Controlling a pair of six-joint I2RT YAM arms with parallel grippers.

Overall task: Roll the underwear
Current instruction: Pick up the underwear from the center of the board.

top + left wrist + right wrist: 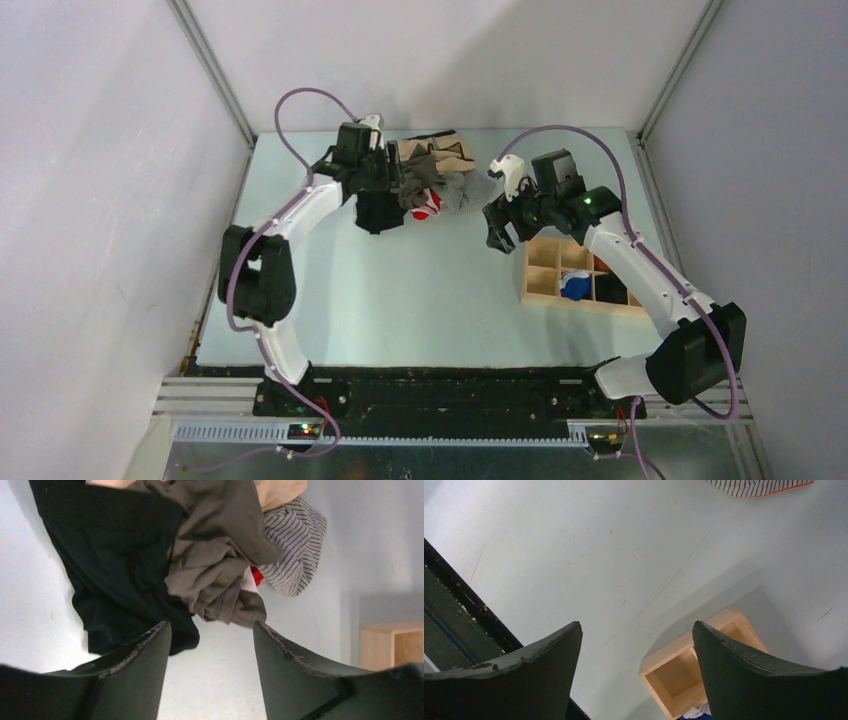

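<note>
Left hand and right hand both gape empty, 1 underwear lying before the left.

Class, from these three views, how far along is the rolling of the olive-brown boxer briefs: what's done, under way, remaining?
Done: nothing. The crumpled olive-brown fabric boxer briefs lie bunched among other clothes, touching a plain black garment. In hand: the left pincer hovers open near them, gripping nothing; the right pincer hangs open above the table. Left: pull them free, flatten, roll.
</note>
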